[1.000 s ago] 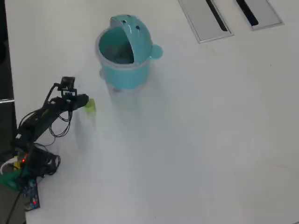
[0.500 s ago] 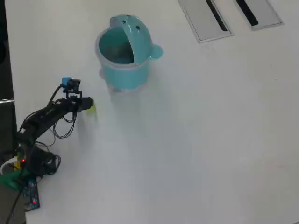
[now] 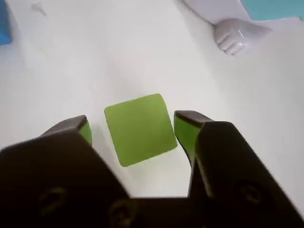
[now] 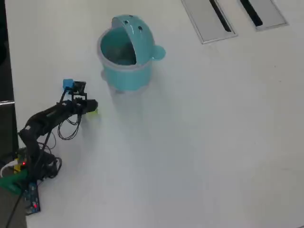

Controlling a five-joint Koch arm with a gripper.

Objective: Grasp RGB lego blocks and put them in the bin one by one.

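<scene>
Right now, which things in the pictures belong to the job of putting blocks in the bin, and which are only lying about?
Belong to the job:
yellow-green block, between the open gripper jaws
blue block, beside the arm
teal bin, lid up

Only lying about:
two grey panels at the table's top edge
arm cables

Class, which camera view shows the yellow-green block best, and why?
The wrist view: the yellow-green block fills the centre, lying on the table between the open fingers. In the overhead view only a small yellow-green sliver shows beside the gripper.
</scene>
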